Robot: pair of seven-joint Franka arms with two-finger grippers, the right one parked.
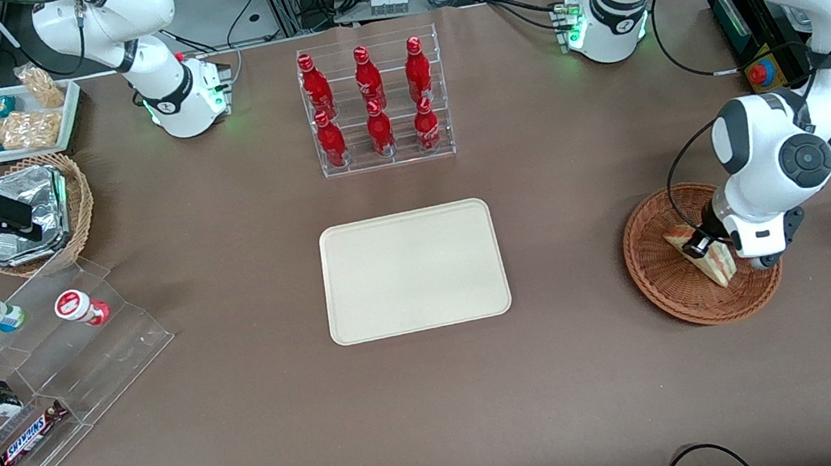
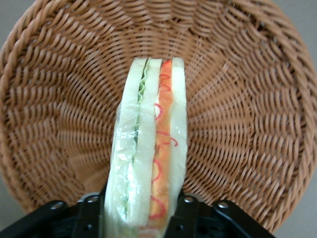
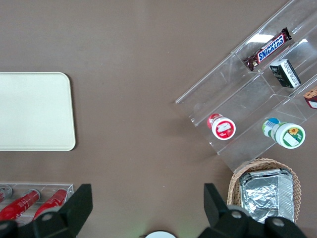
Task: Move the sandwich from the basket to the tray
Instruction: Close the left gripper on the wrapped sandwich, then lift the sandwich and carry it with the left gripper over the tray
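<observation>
Brown paper covers the long table [image 1: 246,419], with cable clutter and racks past its edge farthest from the front camera. At the working arm's end, the gripper [image 1: 711,250] is down inside the reddish-brown wicker basket [image 1: 657,272], its two fingers [image 2: 185,218] pressed against the flat bread faces of the sandwich [image 2: 151,148], pinching the wrapped wedge between them. The sandwich stands on edge, green filling on one side and orange-red on the other, its tip pointing toward the basket's woven wall. The basket sits near the working arm's end of the table, well apart from the cream tray [image 1: 414,270], which lies bare at the table's middle. Farther from the front camera than the tray, a clear rack [image 1: 375,104] holds six red bottles in two rows. Toward the parked arm's end, a light-tan wicker basket [image 1: 80,207] holds foil packets, a white tub [image 1: 9,121] at the table's corner holds snack bags, and a stepped clear display [image 1: 38,383] carries two small cups, a Snickers bar and little boxes.
</observation>
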